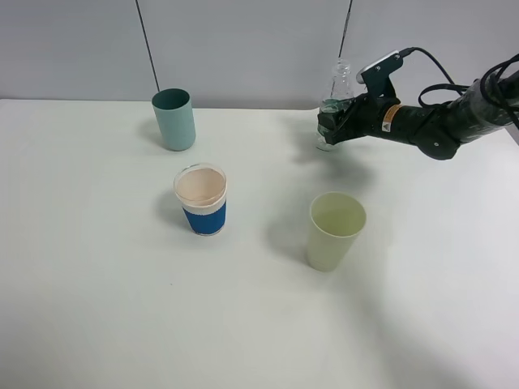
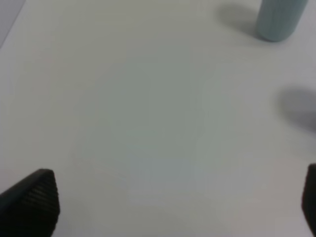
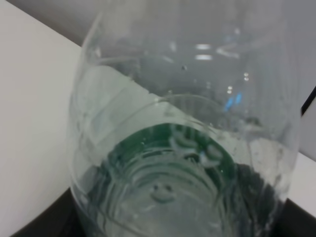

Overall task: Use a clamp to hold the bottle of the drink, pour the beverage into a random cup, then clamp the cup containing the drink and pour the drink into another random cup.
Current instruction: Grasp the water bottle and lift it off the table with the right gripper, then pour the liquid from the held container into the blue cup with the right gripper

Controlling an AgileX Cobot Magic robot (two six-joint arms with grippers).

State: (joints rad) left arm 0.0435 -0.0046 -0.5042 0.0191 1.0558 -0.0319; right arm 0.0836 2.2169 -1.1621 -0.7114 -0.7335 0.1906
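While the right tool (image 1: 328, 128) clamps the bottle (image 1: 339, 84), the table edge (image 1: 243, 105) lies near.

Bottle (image 1: 339, 81) midsection behind right jaws.

Robotics lab test bench, plain white table (image 1: 81, 308), grey wall (image 1: 243, 40), hanging black cables (image 1: 147, 44), robot arm (image 1: 454, 121)

The white table (image 1: 97, 308) sets off a teal cup (image 1: 173, 120), blue-sleeved cup (image 1: 201, 200), yellow-green cup (image 1: 335, 232) and green-labelled bottle (image 1: 337, 87).
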